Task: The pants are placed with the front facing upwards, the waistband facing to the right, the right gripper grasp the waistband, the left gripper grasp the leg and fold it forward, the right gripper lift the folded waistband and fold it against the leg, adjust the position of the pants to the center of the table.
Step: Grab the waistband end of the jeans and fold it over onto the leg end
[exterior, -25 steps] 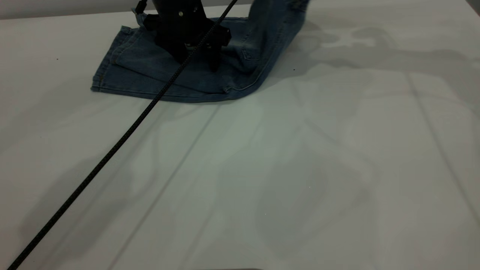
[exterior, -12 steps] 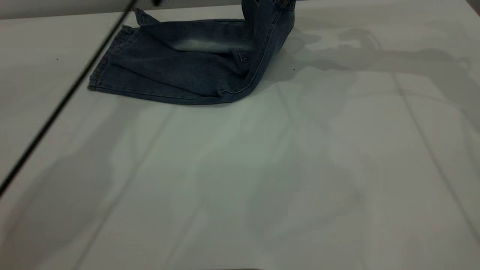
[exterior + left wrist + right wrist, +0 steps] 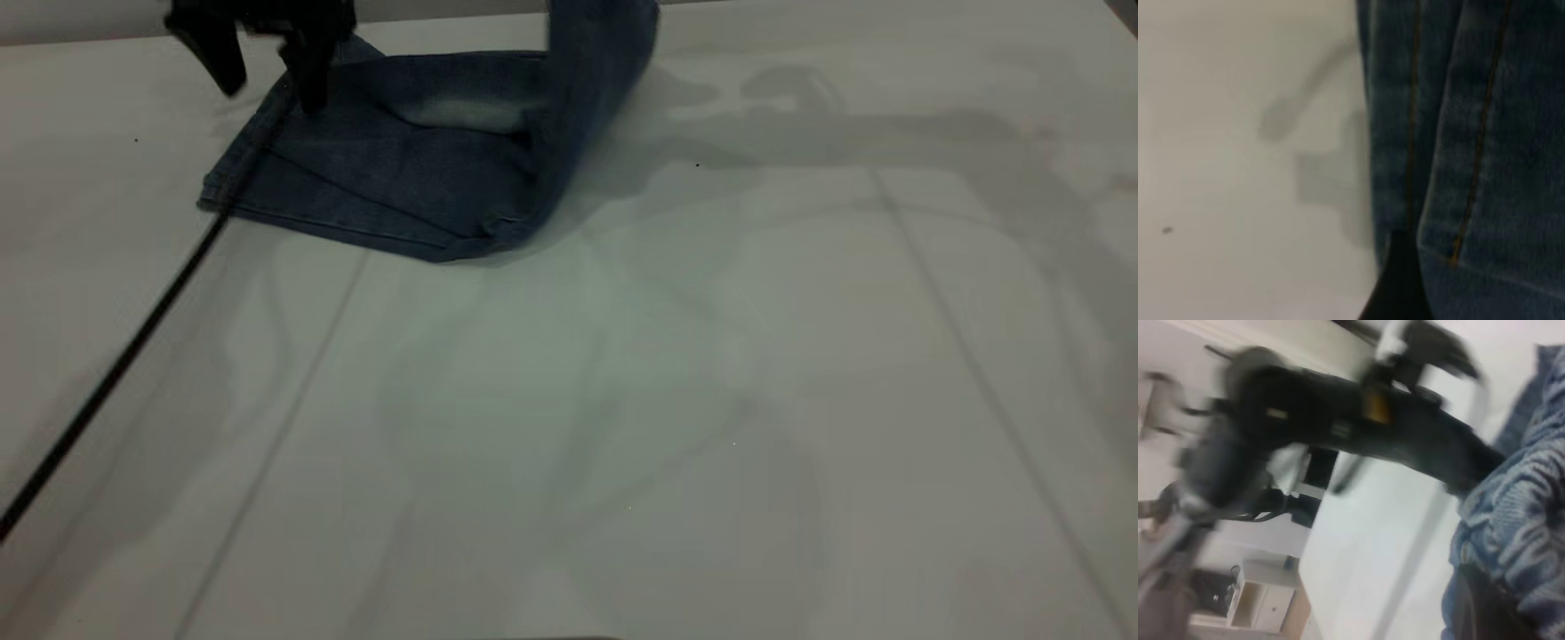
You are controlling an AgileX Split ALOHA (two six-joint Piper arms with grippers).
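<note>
Looking down, you have one pair of pants (image 3: 418, 169) at the table's (image 3: 622, 400) far edge, one end lifted; the left gripper (image 3: 262, 67) hovers spread over the cuffs; the right gripper's grip can't be judged.

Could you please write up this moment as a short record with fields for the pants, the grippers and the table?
pants: blue denim pants at the far left part of the table, legs lying flat, already folded one over the other
waistband end: lifted off the table, rising out of the exterior view's top edge
left gripper: left gripper open, above the cuff end, holding nothing
right gripper: outside the exterior view; its wrist view shows ruffled denim close up, grip cannot be told
table: white table with faint shadows
cable: black cable running from the left gripper across the table's left side
</note>
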